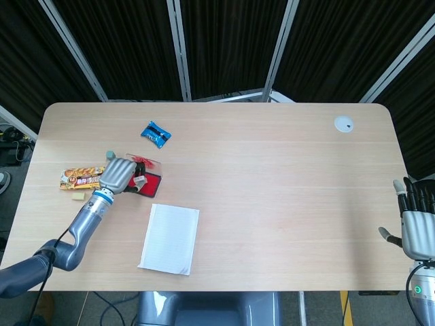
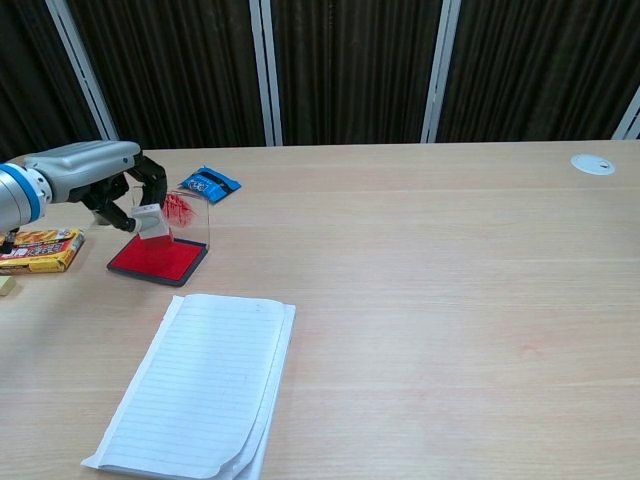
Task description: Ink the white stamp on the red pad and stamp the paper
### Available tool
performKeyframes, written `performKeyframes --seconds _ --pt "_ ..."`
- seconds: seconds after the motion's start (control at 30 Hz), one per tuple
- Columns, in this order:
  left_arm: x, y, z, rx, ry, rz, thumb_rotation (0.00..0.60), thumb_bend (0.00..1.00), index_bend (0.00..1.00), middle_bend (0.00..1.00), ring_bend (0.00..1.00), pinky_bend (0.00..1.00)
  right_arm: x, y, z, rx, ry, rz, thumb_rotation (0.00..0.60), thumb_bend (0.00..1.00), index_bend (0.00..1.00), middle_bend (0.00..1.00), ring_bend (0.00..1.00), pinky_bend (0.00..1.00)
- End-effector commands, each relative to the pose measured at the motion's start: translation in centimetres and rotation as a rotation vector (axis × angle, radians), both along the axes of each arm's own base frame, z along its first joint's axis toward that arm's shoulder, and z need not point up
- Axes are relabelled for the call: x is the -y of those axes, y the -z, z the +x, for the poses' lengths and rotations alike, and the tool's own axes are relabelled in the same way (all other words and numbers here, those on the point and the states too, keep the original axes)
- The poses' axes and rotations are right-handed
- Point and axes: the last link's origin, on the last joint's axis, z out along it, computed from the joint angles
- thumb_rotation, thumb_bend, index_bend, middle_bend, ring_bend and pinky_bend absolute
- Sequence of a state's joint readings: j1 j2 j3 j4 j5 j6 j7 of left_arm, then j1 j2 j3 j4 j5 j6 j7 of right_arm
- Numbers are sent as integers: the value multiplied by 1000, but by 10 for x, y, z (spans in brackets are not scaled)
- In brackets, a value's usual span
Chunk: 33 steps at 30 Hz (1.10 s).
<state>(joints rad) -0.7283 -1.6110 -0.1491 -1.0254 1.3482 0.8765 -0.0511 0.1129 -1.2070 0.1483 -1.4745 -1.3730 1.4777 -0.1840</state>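
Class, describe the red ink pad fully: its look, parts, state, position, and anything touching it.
The red ink pad is a flat rectangular tray with a dark rim and a bright red inked surface, lying open on the table. Its clear lid, smeared with red, stands up at the far edge. It sits beyond the paper, apart from it. The left hand holds the white stamp just above the pad; nothing visibly touches the red surface.

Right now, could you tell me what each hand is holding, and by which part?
The left hand pinches the stamp by its upper end, above the pad. The right hand holds nothing.
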Motion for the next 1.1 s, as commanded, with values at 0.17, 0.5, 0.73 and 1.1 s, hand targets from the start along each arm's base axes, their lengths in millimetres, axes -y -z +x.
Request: performKeyframes --seconds 0.17,0.5,0.73,1.1 --pt "34 0 29 16 92 -146 600 387 620 606 889 941 1 0 -1 -2 6 1 600 0 0 0 0 0" --pt "64 18 45 -36 193 -232 600 388 612 601 889 941 0 -2 -3 -3 12 -5 600 0 0 0 0 0" --pt "71 34 45 -70 210 -250 600 392 613 602 889 941 0 -4 -5 0 17 -10 600 0 0 0 0 0" --pt "72 59 29 -120 171 -283 600 393 613 600 889 940 1 -5 -7 2 26 -11 600 0 0 0 0 0"
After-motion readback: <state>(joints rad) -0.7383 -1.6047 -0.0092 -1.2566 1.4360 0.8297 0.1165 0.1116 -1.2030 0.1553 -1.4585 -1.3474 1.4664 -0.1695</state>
